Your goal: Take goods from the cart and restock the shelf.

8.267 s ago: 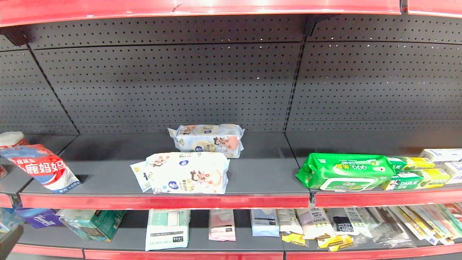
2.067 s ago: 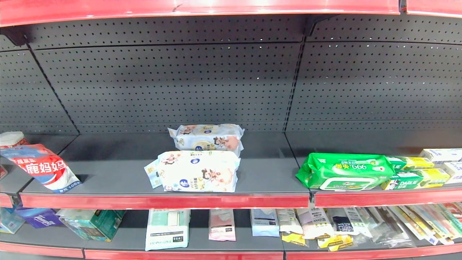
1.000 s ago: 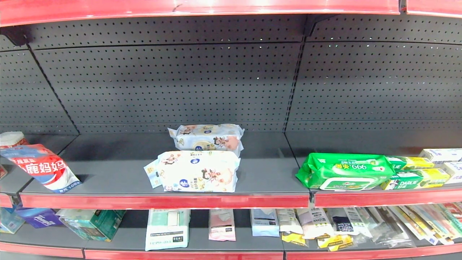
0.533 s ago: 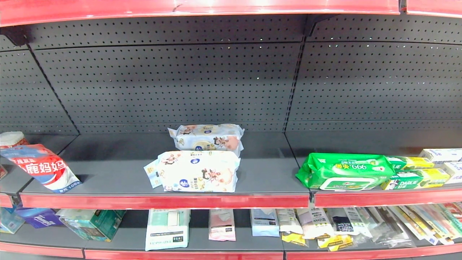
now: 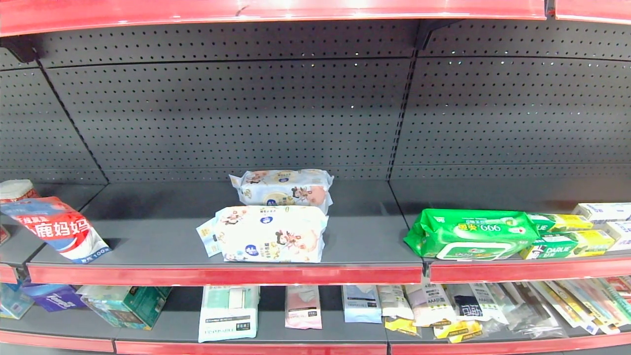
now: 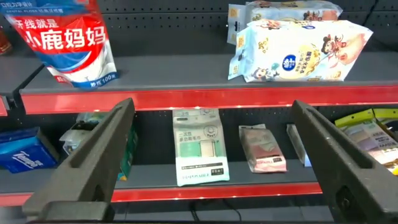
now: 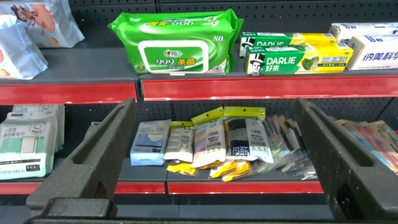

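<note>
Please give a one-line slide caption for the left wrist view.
Open left gripper facing the shelf that holds a cartoon-print pack and a blue-red bag.

front wipes pack: white, cartoon print | lidded pack: green | shelf edge: red

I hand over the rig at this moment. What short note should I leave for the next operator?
Pincers: left pincer open and empty; right pincer open and empty.
Things: front wipe pack and rear wipe pack lie on the middle shelf, one behind the other.
Done: these two packs look stocked.
Left: bring further goods from the cart; bare space lies on both sides of them.
</note>
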Robot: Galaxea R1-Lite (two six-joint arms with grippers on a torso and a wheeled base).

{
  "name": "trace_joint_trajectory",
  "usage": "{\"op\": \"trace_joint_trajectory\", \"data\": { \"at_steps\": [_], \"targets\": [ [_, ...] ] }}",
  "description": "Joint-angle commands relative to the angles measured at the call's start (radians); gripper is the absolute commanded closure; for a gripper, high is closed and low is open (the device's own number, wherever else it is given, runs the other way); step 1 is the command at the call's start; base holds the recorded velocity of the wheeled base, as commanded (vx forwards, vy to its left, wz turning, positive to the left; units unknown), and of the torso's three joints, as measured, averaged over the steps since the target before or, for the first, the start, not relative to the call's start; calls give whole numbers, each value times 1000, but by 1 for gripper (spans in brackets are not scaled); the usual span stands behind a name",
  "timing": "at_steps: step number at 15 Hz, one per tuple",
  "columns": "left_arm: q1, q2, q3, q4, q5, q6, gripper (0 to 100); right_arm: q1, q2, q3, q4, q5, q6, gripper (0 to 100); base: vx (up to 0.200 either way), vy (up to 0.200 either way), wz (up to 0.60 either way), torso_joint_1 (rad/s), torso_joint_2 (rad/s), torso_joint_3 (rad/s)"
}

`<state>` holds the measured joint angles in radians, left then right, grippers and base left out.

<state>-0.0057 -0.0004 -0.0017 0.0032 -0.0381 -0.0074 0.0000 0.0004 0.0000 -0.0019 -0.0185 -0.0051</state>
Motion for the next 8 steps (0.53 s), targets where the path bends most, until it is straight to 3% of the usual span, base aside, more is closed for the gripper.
{"op": "trace_joint_trajectory", "data": {
  "at_steps": [1,8],
  "targets": [
    [1,0,0,0,0,0,0,0,1,0,0,0,-1,0,0,0,0,0,0,0],
    [0,0,2,0,0,0,0,0,1,0,0,-1,-3,0,0,0,0,0,0,0]
  ]
}}
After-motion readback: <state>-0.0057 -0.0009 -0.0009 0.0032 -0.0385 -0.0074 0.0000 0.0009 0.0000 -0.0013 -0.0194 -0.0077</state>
